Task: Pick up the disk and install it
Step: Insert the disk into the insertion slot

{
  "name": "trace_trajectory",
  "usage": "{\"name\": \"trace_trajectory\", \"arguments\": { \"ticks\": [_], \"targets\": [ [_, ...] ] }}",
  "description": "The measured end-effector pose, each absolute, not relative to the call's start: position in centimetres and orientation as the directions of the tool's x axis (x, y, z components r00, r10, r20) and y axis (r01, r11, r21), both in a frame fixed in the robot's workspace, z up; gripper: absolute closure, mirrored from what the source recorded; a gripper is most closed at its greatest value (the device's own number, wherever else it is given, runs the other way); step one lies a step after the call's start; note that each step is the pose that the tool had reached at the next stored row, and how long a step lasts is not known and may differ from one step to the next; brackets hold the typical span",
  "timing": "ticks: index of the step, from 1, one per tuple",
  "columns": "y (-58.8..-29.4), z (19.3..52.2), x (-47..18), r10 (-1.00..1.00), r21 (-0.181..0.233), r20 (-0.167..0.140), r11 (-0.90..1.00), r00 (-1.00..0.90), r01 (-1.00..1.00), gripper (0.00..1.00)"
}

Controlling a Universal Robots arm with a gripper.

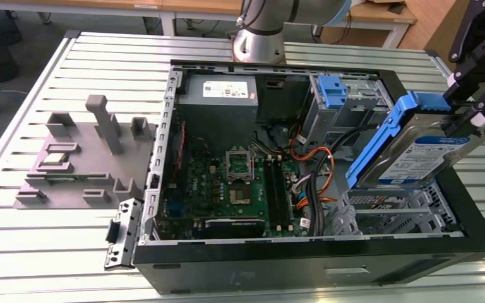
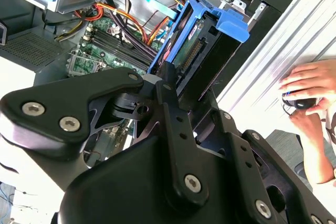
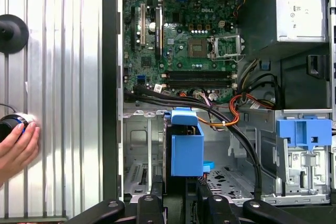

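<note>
The disk (image 1: pixel 418 159), a silver drive with a white-and-blue label in a blue carrier bracket, hangs tilted over the open computer case (image 1: pixel 310 265) at the exterior view's right. It sits just above the metal drive cage (image 1: pixel 394 214). My black gripper (image 1: pixel 472 123) is shut on the disk's upper end. In the first wrist view the bracket (image 3: pixel 186 150) stands edge-on between my fingers (image 3: pixel 155 203), above the cage floor. In the second wrist view the disk's connector edge (image 2: pixel 195 51) and blue tab show beyond my gripper (image 2: pixel 169 90).
Inside the case lie the motherboard (image 1: pixel 234 183), orange and black cables (image 1: pixel 314 158), a grey power-supply box (image 1: pixel 219 91) and a lone blue bracket (image 1: pixel 331 91). A grey fixture (image 1: pixel 83 158) stands on the slatted table. A person's hand (image 3: pixel 16 148) rests on a knob beside the case.
</note>
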State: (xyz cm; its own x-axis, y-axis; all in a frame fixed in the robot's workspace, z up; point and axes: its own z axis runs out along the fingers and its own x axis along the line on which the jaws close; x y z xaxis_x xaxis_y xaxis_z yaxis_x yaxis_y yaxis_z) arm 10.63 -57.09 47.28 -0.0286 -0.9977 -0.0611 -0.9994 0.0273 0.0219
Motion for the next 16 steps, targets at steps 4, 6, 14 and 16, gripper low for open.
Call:
{"name": "trace_trajectory", "arguments": {
  "ticks": [4, 6, 14, 16],
  "targets": [
    [-57.09, 47.16, 10.63, -0.998, 0.022, -0.061, 0.027, -0.029, -0.999, 0.65],
    [-57.09, 47.15, 10.64, -0.998, 0.022, -0.061, 0.027, -0.029, -0.999, 0.65],
    [-57.09, 46.95, 10.63, -0.998, 0.022, -0.061, 0.027, -0.029, -0.999, 0.65],
    [-57.09, 46.85, 10.64, -0.998, 0.022, -0.061, 0.027, -0.029, -0.999, 0.65]
  ]
}}
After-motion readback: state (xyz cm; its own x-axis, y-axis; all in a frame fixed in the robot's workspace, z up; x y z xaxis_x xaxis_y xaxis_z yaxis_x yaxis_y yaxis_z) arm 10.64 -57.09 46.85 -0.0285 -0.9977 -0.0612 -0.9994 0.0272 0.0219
